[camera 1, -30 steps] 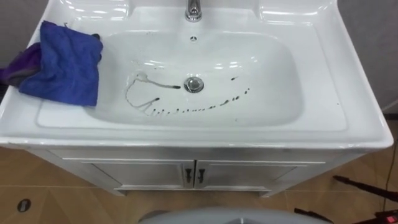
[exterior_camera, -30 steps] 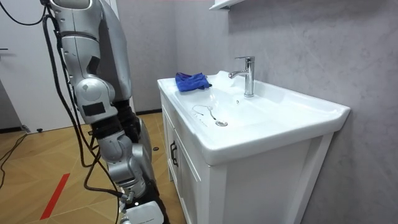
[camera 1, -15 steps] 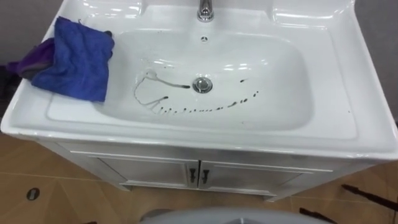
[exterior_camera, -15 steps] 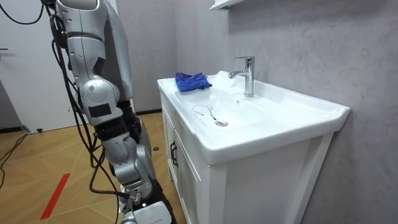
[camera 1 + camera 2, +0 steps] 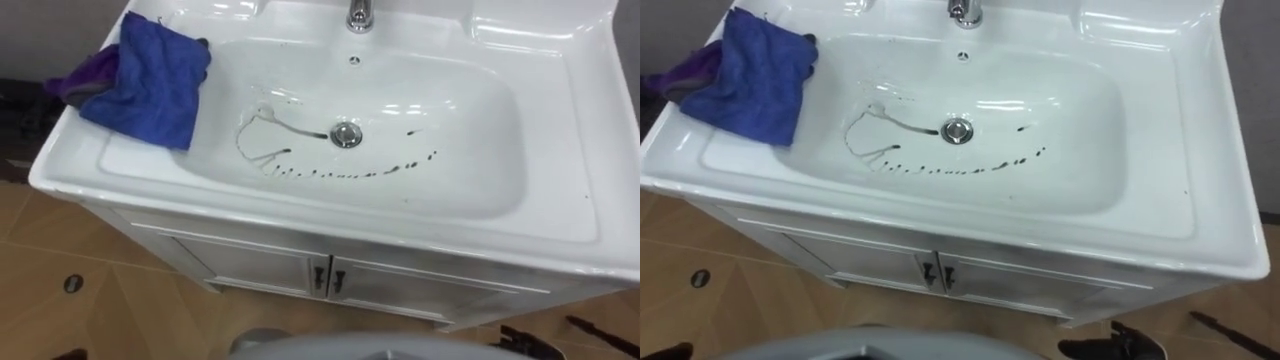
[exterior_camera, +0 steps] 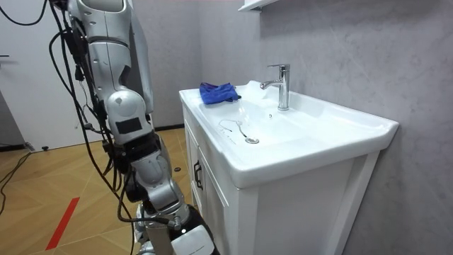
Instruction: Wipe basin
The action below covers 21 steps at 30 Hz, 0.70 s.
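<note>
Left eye view, left to right: a blue cloth (image 5: 150,80) lies bunched on the basin (image 5: 480,110) rim at the far left corner, over a purple cloth (image 5: 75,80), one edge drooping into the bowl. Dark marks (image 5: 340,172) loop left of the drain (image 5: 346,135) and trail in dots to its right. Whether either hand is apart or closed cannot be told. In the room view the robot stands before the cabinet.

Recommended: take the blue cloth first with the left hand, gathering it fully. Then wipe from the loop rightward past the drain, pressing flat and overlapping the strokes.
</note>
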### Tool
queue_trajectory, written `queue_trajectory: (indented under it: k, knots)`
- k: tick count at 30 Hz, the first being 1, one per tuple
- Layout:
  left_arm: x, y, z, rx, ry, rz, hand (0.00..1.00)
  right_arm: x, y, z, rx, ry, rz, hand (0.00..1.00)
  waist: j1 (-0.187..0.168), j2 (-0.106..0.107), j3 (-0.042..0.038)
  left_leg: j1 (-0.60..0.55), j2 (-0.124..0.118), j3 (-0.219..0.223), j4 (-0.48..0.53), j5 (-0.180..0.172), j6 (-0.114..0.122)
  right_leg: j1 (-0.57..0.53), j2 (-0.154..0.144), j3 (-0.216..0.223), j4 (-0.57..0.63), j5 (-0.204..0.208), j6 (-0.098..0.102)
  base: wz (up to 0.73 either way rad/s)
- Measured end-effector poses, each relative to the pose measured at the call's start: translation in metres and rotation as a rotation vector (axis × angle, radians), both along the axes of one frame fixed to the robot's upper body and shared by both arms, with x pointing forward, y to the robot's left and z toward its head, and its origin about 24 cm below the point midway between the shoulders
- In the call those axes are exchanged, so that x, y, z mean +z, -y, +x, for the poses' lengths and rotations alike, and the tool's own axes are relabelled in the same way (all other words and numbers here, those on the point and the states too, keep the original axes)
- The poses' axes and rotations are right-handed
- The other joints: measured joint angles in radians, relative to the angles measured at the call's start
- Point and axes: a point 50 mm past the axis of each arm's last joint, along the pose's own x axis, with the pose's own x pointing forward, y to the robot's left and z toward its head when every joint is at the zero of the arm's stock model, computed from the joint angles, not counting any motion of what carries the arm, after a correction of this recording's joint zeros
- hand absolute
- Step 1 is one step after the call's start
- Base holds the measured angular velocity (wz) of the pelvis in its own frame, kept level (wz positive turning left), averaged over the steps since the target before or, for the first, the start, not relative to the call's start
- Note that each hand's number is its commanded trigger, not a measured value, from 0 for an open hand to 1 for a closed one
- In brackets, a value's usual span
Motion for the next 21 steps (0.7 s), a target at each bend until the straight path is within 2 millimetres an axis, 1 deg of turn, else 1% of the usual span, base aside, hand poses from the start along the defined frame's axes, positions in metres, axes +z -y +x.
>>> queue_trajectory:
  k: [2,4,6,8,9,11,12,14,17,21]
  knots:
    - [0.017,-0.011,0.010,0.045,0.101,0.096,0.00,0.000,0.000,0.000,0.008,0.007,-0.003,0.00,0.021,-0.002,-0.0003,-0.001,-0.002,-0.001,0.000,0.001,-0.001,-0.008,-0.005,0.000,0.015,-0.011,-0.002,0.00]
    - [0.029,-0.017,0.017,0.060,0.161,0.170,0.00,0.001,0.001,-0.001,0.014,0.016,-0.006,0.00,0.032,-0.001,-0.0011,-0.001,-0.006,-0.002,0.000,0.001,-0.002,-0.008,-0.010,0.000,0.016,-0.022,-0.002,0.00]
    - [0.036,-0.020,0.024,0.080,0.213,0.209,0.00,0.001,0.002,-0.003,0.014,0.015,-0.009,0.00,0.038,0.008,-0.0045,-0.001,-0.007,-0.004,-0.001,0.002,-0.002,-0.007,-0.011,-0.002,0.017,-0.022,-0.002,0.02]
    - [0.049,-0.025,0.033,0.106,0.293,0.255,0.00,0.001,0.002,-0.003,0.024,0.014,-0.010,0.00,0.049,0.013,-0.0046,-0.001,-0.008,-0.005,-0.002,0.004,-0.003,-0.008,-0.012,-0.003,0.018,-0.023,-0.003,0.00]
    - [0.052,-0.026,0.035,0.107,0.310,0.270,0.00,0.002,0.002,-0.002,0.030,0.017,-0.012,0.00,0.049,0.014,-0.0043,-0.002,-0.009,-0.005,-0.002,0.004,-0.003,-0.009,-0.012,-0.004,0.018,-0.023,-0.003,0.00]
    - [0.068,-0.032,0.044,0.096,0.365,0.340,0.00,0.002,0.003,-0.001,0.047,0.018,-0.019,0.00,0.051,0.014,-0.0043,-0.005,-0.010,-0.007,-0.001,0.004,-0.003,-0.011,-0.014,-0.008,0.020,-0.023,-0.003,0.00]
    - [0.071,-0.034,0.046,0.093,0.375,0.356,0.00,0.003,0.003,-0.001,0.053,0.017,-0.021,0.00,0.050,0.014,-0.0043,-0.005,-0.010,-0.007,-0.001,0.004,-0.003,-0.012,-0.014,-0.008,0.021,-0.023,-0.003,0.00]
    - [0.087,-0.040,0.052,0.088,0.432,0.413,0.00,0.002,0.003,-0.003,0.082,0.005,-0.029,0.00,0.046,0.014,-0.0044,-0.004,-0.010,-0.007,-0.001,0.004,-0.003,-0.012,-0.015,-0.008,0.022,-0.023,-0.003,0.00]
    - [0.103,-0.043,0.060,0.080,0.504,0.458,0.00,0.002,0.003,-0.008,0.081,-0.008,-0.030,0.00,0.044,0.018,-0.0044,0.000,-0.009,-0.005,-0.003,0.004,-0.003,-0.016,-0.016,-0.009,0.033,-0.024,-0.003,-0.02]
    - [0.112,-0.041,0.071,0.053,0.556,0.477,0.00,0.002,0.003,-0.013,0.079,-0.018,-0.026,0.00,0.039,0.026,-0.0028,-0.001,-0.009,-0.003,-0.003,0.004,-0.003,-0.020,-0.017,-0.007,0.038,-0.027,-0.004,-0.01]
